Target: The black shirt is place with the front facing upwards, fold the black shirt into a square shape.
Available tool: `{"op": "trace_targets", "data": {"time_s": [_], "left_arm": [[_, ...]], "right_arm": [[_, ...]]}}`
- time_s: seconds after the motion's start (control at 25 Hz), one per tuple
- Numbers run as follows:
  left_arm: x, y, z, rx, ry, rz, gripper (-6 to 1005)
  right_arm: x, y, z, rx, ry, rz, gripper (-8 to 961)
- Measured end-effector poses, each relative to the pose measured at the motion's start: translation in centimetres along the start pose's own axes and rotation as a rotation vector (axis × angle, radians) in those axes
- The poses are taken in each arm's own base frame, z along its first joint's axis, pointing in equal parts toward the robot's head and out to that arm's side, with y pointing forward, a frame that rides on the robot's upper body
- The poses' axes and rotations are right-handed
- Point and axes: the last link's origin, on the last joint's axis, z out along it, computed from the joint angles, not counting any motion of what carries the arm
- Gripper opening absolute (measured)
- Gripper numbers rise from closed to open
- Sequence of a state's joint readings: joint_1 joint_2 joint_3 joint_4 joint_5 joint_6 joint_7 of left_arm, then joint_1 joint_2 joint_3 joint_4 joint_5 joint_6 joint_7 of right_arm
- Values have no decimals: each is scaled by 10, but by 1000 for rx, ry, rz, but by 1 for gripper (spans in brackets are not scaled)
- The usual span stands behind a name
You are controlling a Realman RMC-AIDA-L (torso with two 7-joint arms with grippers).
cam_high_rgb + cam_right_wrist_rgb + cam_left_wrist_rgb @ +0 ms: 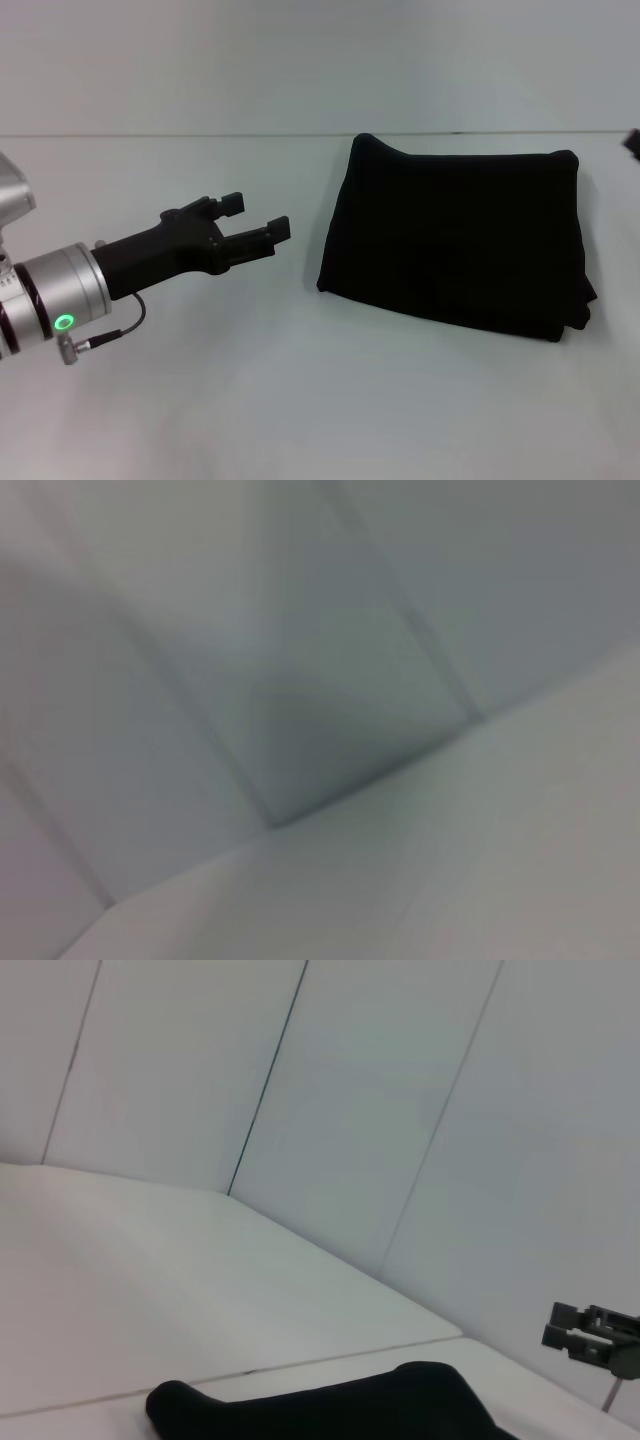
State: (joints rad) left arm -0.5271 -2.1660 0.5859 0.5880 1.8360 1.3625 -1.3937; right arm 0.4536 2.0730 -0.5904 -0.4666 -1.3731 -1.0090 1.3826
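Over on the left of the head view: left pincer, black, reaching in from a silver wrist with a green ring light glowing on it. Fingers parted with a clear gap between them, gripping nothing, hovering above the white tabletop. No brand or lettering readable on the arm.

Moving right: the black shirt, folded into a compact, roughly square bundle, lying flat on the tabletop toward the far right side. Near edge thick with stacked layers, right corner showing folded edges. No print, no neck label on view, just plain black cloth on the upper face. Well apart from the left pincer, off to its right and slightly farther back, with bare tabletop between the two.

Far right edge: only a dark sliver of the right pincer, beyond the shirt's far right corner; open or shut, cannot tell from here.

Left wrist view: a rounded edge of the black shirt, pale wall panels behind, and the right pincer small in the distance.

Right wrist view: blurred pale wall and tabletop only.
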Motion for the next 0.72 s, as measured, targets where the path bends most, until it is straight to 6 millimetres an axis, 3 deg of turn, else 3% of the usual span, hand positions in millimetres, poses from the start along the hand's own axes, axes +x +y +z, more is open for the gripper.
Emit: {"op": "trace_targets", "data": {"time_s": [0.28,0.48,0.72], "left_arm": [[-4,3,1,-9,8,-40,949],[-6,4,-1,-15,10,-47,948],[-6,5,-1,-18,21,-61,948]], "right_arm": [[29,38,21,-153,79,-347,702],[60,46,33,-151,188,-434,702],[89,44,21,-133,257,-477,701]]}}
